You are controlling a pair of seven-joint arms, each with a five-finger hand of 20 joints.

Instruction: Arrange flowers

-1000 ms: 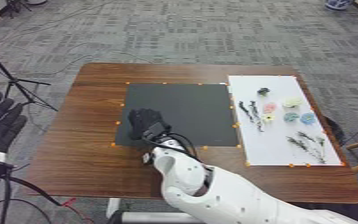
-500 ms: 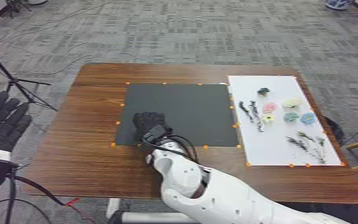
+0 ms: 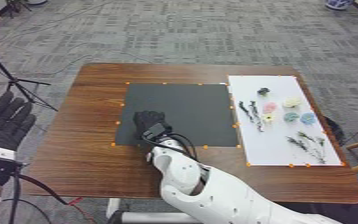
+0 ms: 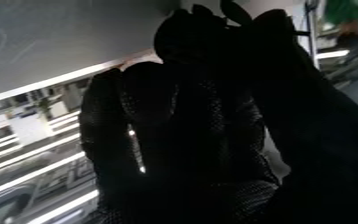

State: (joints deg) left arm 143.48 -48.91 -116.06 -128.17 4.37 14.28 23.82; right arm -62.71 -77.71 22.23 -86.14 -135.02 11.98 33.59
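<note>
**Right hand pinching a leafy sprig over the dark board**

I have the right hand at about 8 o'clock from the board's centre. Its fingers are curled, with the thumb closed towards them, and they look to be pinching the sprig, which I read from a dark leaf shape at the tips. The left hand waits out at 9 o'clock from the table, fingers straight and a little apart.

I expect the sprig to be almost weightless: a thin, fairly stiff stem, leaves that bend and could snap off. I'd keep hold low on the stem, pads only, with a light squeeze; the glove should grip, but a thin stem could roll. It lies at the fingertips, leaf poking out beyond them. Whether it touches the board I can't tell.

From that hand, the rest lies across on the white sheet: a dark flower at 2 o'clock, the pink flower nearly at 3, green stems between 3 and 4. My judgement: early placing, so lower gently, then release.
</note>
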